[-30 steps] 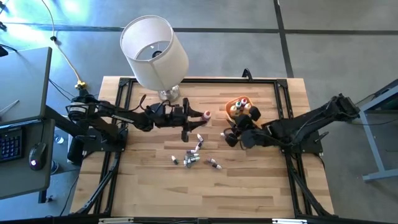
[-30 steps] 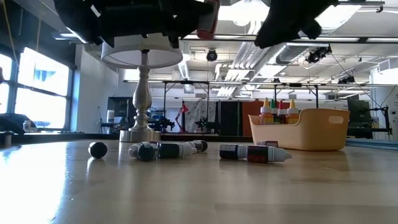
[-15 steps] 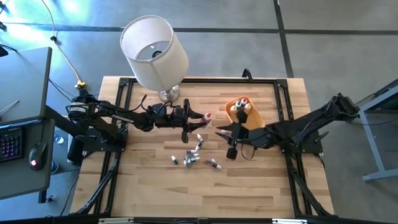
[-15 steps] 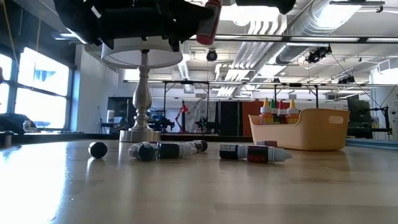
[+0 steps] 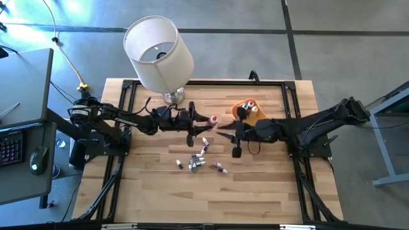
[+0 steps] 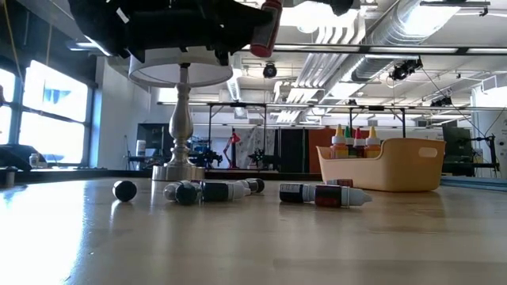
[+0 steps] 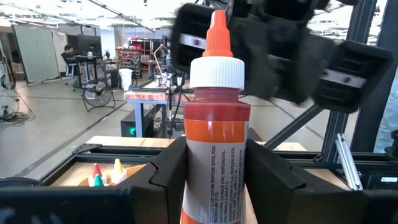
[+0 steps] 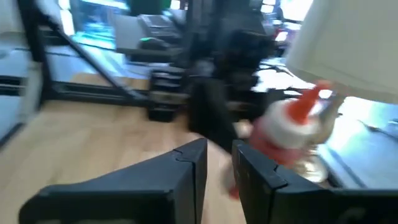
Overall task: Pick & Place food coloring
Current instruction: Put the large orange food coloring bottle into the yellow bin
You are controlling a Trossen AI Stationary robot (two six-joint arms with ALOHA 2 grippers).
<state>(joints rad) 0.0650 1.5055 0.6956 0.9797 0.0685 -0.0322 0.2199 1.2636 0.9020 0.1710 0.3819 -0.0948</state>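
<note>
**Red dropper bottle held aloft by the left gripper as the right gripper draws near**

A small red food coloring bottle (image 7: 215,118), with a white collar and a pointed orange-red cap, sits pinched between the two dark fingers of the left gripper (image 5: 203,119). The fingers are closed against the bottle's sides at its label, and its cap points up. The bottle hangs well above the wooden table (image 5: 255,191), not touching it.

The right gripper (image 5: 225,132) hovers just beside the bottle, facing it. Its fingers stand slightly apart with a narrow gap and hold nothing; the red bottle lies just ahead of those fingertips and off to one side of the gap, not between them.

This looks like a handover between the arms. To do it well, the right gripper likely needs to line its gap up with the bottle before closing, and the left should keep its pinch until the other grip is firm, since the bottle is small and smooth.

Below the two grippers, a cluster of loose bottles (image 5: 199,160) lies on its side on the table. Beyond the right gripper, close by its arm, the orange bowl (image 5: 246,110) has several bottles standing in it. A white-shaded table lamp (image 5: 158,52) stands behind the left gripper.
</note>
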